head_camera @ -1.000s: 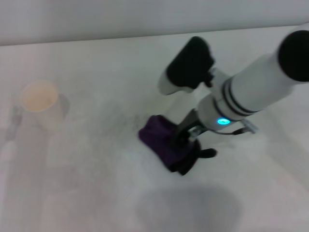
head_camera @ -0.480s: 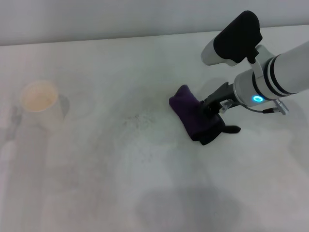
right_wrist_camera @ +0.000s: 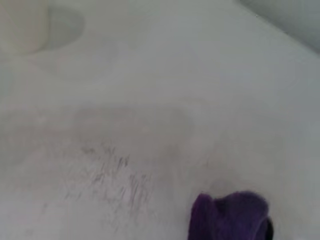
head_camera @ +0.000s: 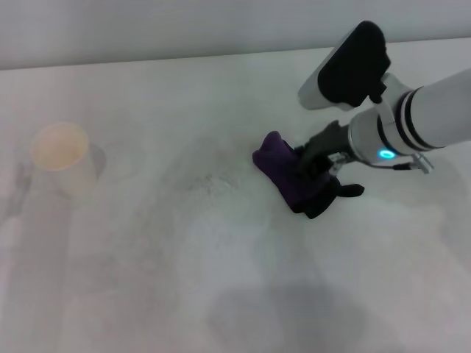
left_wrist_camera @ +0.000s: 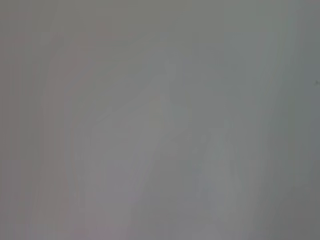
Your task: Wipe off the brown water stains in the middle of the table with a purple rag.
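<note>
The purple rag (head_camera: pixel 283 176) lies bunched on the white table (head_camera: pixel 221 279), right of the middle, with its black strap (head_camera: pixel 352 190) sticking out to the right. My right gripper (head_camera: pixel 315 173) comes down from the right and is opening at the rag, letting it go. The rag also shows in the right wrist view (right_wrist_camera: pixel 227 216). No tan-brown stain shows; only a faint grey speckled smudge (head_camera: pixel 212 182) lies left of the rag, and it shows in the right wrist view (right_wrist_camera: pixel 115 175) too. My left gripper is out of view.
A white paper cup (head_camera: pixel 60 153) stands at the far left of the table and shows in the right wrist view (right_wrist_camera: pixel 22 22). The table's back edge (head_camera: pixel 184 59) meets a grey wall. The left wrist view shows only plain grey.
My right gripper dragged the rag from the table's middle to the right and away from me, then slightly back to the left. The cup has not moved.
</note>
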You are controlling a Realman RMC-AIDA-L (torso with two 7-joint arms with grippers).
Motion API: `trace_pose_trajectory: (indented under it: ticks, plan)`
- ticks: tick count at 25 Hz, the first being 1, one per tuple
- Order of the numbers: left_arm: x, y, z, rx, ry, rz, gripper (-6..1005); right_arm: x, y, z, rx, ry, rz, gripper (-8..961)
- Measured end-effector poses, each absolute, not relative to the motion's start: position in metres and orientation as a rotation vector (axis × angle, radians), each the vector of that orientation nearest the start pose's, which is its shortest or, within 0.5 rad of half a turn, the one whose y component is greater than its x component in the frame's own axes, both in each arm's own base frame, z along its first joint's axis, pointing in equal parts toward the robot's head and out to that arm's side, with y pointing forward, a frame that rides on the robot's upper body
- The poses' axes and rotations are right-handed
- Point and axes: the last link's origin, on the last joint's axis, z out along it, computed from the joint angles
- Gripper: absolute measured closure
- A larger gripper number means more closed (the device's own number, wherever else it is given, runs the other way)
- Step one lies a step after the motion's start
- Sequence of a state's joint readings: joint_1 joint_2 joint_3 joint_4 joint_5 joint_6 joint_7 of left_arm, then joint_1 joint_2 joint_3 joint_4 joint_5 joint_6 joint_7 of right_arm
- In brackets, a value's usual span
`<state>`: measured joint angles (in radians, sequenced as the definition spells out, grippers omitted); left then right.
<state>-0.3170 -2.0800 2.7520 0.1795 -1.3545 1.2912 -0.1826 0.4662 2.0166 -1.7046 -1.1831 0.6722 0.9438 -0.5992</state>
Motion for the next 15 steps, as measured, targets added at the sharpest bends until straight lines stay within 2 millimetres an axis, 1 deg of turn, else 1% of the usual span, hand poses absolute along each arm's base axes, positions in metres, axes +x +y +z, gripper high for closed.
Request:
trace_pose_trajectory:
  ticks: [2, 5, 6, 7, 9, 13, 15]
  plan:
    - [-0.356, 0.278, -0.016, -1.485, -0.661, -0.728, 112, 0.220, 0.367, -0.043, -2.461, 0.707, -0.243, 770]
    - [-0.356, 0.278, -0.016, -1.485, -0.660, -0.728, 112, 0.214, 0.370, -0.032, -2.405, 0.648, -0.148, 612]
    - [-0.356, 0.278, -0.016, -1.485, -0.660, -0.728, 112, 0.210, 0.373, -0.025, -2.354, 0.616, -0.078, 559]
    - [-0.356, 0.278, -0.016, -1.485, -0.660, -0.728, 112, 0.210, 0.373, -0.025, -2.354, 0.616, -0.078, 524]
    - [-0.356, 0.278, -0.016, -1.485, -0.660, -0.729, 112, 0.207, 0.378, -0.021, -2.300, 0.594, 0.002, 453]
    - [-0.356, 0.279, -0.016, -1.486, -0.657, -0.729, 112, 0.204, 0.387, -0.019, -2.226, 0.582, 0.180, 312]
    - [-0.356, 0.280, -0.015, -1.478, -0.659, -0.730, 112, 0.205, 0.391, -0.017, -2.187, 0.574, 0.254, 222]
